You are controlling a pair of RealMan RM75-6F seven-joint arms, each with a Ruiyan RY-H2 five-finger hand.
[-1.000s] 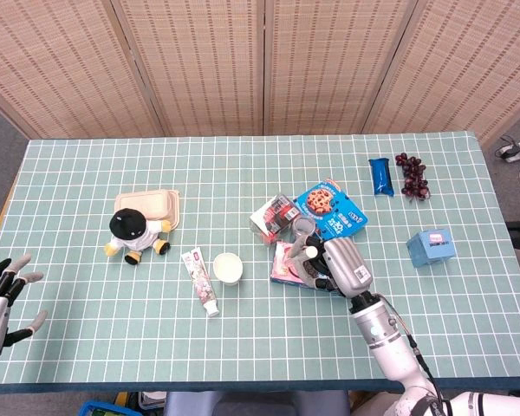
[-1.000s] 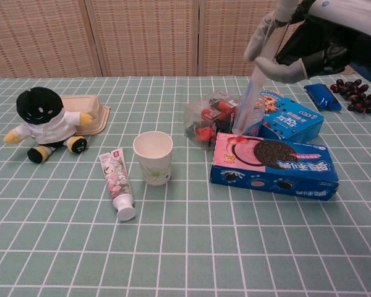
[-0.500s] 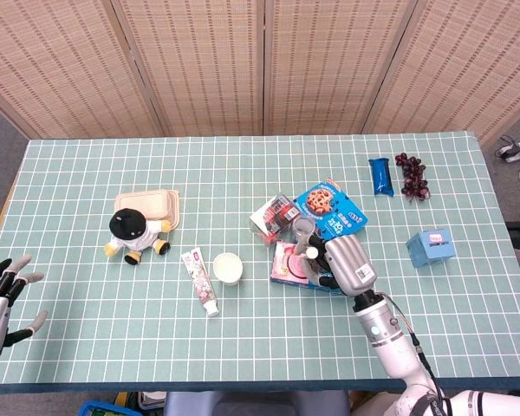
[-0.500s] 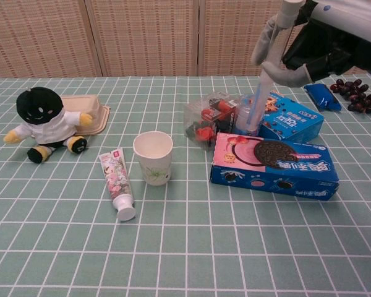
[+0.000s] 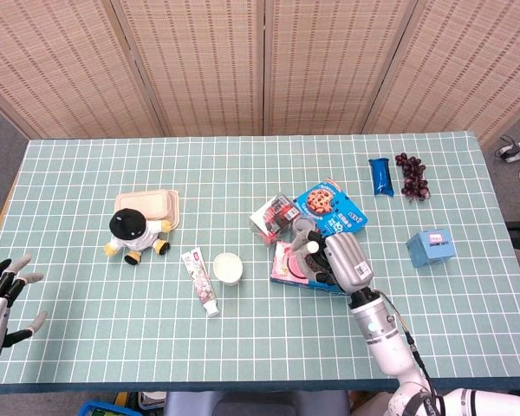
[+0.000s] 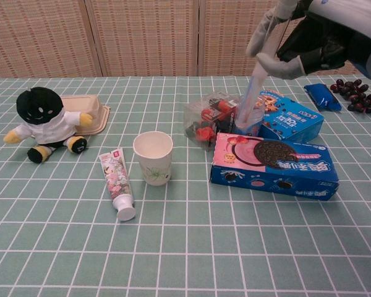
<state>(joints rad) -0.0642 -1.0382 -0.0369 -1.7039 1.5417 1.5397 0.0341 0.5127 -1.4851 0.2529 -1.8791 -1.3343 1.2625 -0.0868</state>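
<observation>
Clear plastic column (image 6: 255,79) pinched upright in right robot hand (image 5: 344,260) above cookie box (image 6: 273,166); left robot hand (image 5: 2,295) spread, holding nothing, at bench (image 5: 95,286) edge

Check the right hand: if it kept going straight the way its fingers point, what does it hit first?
The right hand points up-table with a clear stacked cup column in its grip. First in line looks like the wicker screen behind the table, though the depth is unclear; the clear box of red items sits slightly left.

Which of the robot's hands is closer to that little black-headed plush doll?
Left. The left hand sits at the table's near-left edge, apart from the plush doll; the right hand is over the cookie boxes, farther off.
</observation>
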